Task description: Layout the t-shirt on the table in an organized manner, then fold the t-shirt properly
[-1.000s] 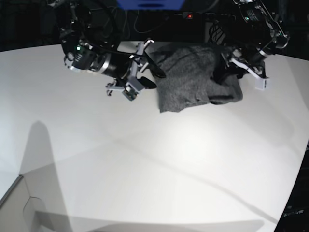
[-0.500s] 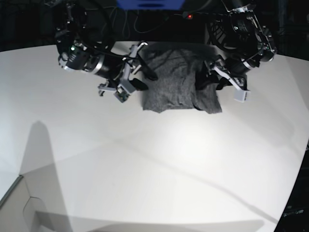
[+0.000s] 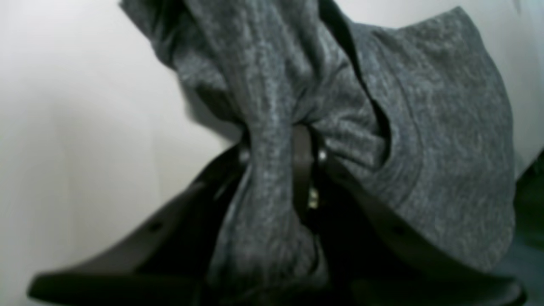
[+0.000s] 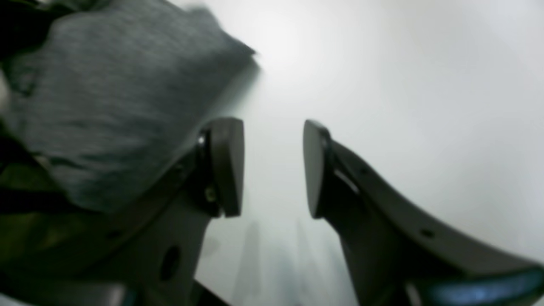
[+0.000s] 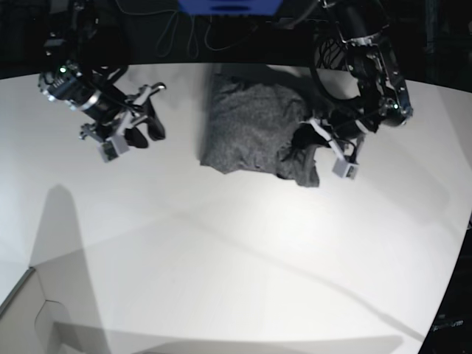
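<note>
Stretching across almost the whole base view is the white desk (image 5: 243, 273), and I am working at its far side. Sitting there, near the far edge and a little right of centre in that view, is the grey t-shirt (image 5: 247, 136), bunched into a wrinkled heap with its lower right corner drooping in a fold. I am pinching that side of it with my left end effector (image 5: 306, 141) (the arm on the right of the base view): my left wrist camera is showing a thick rope of heathered fabric (image 3: 272, 140) squeezed between the two dark fingers (image 3: 302, 170), so the jaws are clamping on the cloth, with more of the shirt billowing off to the right. My right end effector (image 5: 144, 127) is hanging over bare desk, well apart from the shirt on its left side. Its two pads (image 4: 229, 165) are standing parted with only white surface showing between them (nothing is in its grasp), and a blurred edge of the shirt (image 4: 106, 102) is showing beside one finger.
</note>
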`<state>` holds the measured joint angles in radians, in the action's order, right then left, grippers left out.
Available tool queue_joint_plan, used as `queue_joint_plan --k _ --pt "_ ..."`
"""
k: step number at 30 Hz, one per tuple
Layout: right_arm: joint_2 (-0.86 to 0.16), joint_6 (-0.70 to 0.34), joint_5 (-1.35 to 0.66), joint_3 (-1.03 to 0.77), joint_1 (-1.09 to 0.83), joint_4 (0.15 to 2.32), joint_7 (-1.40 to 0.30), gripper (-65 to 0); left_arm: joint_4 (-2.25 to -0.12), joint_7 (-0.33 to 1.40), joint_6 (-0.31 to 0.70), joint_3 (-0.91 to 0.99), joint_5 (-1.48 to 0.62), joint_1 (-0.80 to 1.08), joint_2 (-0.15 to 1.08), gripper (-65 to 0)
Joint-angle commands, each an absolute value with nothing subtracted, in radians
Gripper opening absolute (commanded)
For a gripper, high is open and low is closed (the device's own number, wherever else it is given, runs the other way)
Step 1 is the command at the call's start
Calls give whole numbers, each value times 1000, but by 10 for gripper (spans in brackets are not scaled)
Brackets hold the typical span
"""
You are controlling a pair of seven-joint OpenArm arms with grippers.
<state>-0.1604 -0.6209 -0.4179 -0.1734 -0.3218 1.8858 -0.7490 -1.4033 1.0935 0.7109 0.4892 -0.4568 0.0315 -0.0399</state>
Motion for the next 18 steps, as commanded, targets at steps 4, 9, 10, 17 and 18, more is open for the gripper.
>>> queue_joint_plan --k 4,9,10,17,18 --pt "-160 -694 -438 -306 -344 1906 -727 -415 -1353 1109 698 340 -384 -47 4 -648" --pt "-156 -698 -437 -470 -381 1905 -727 -416 -1317 957 698 -12 -377 -162 101 -648" --pt "-156 -698 -437 -495 -387 1905 -727 -416 -1308 928 698 -82 -375 -186 120 -648" --pt "-140 -698 -438 -641 -423 1905 -727 -415 -1210 650 698 -510 -374 -367 183 -648" --pt "-140 -698 -438 -656 -426 1905 -727 -415 -1182 608 698 -550 -374 -392 182 -648"
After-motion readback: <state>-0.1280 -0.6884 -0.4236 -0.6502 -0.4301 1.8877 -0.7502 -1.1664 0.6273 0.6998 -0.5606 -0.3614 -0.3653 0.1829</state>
